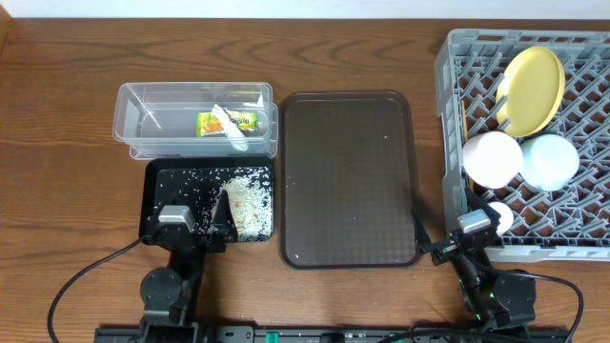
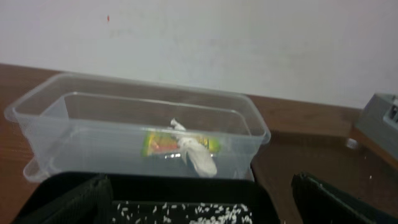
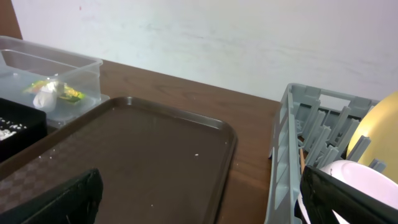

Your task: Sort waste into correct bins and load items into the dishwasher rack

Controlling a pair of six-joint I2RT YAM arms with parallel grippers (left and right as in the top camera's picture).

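The clear tub (image 1: pixel 133 114) holds the snack wrapper (image 1: pixel 229 122) and the white scrap (image 1: pixel 229 131); both also show in the left wrist view, wrapper (image 2: pixel 163 143) and scrap (image 2: pixel 200 157). The black container (image 1: pixel 157 205) holds rice bits (image 1: pixel 250 195). The grey dishwasher rack (image 1: pixel 453 76) holds the pale-yellow plate (image 1: pixel 529 89), white bowl (image 1: pixel 492 157), light-blue bowl (image 1: pixel 551 160) and a chopstick (image 1: pixel 464 124). My left gripper (image 1: pixel 195 227) is open and empty over the black container's near edge. My right gripper (image 1: pixel 456 240) is open and empty between tray and rack.
The large brown tray (image 1: pixel 348 176) lies between the bins and the rack, with a few specks on it. A small white round item (image 1: pixel 500 217) sits at the rack's near edge. The wooden table extends left of the bins.
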